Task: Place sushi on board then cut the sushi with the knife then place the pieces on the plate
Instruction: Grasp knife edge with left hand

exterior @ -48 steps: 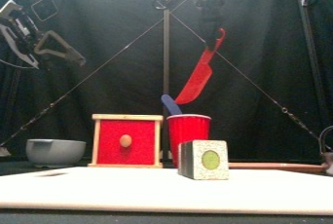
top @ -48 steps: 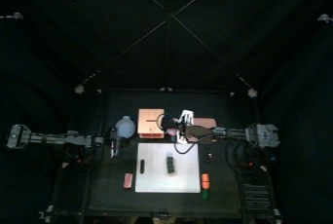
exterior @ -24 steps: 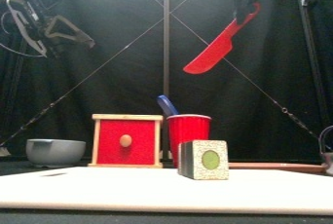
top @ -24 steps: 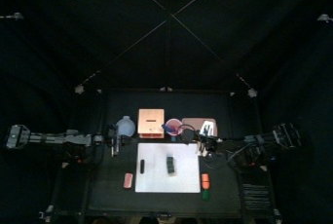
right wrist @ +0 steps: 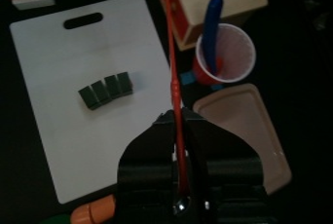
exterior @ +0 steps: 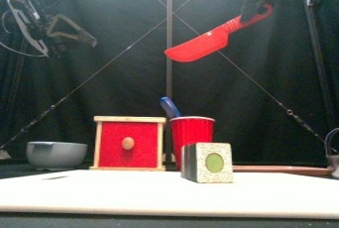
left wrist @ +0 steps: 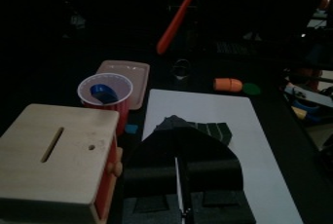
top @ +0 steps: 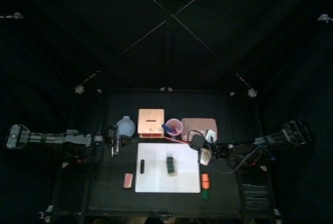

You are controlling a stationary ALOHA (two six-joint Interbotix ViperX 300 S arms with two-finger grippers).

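Right fingers [right wrist: 215,155] clamped on the knife [exterior: 205,44], blade aloft, sushi [right wrist: 107,89] on the board [top: 154,174] well below, left fingers [left wrist: 208,160] closed

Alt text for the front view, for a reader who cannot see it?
The right gripper holds a red knife aloft; a dark green sushi roll sits on the white board. Behind it are a red cup with a blue knife, a wooden box and a grey bowl.
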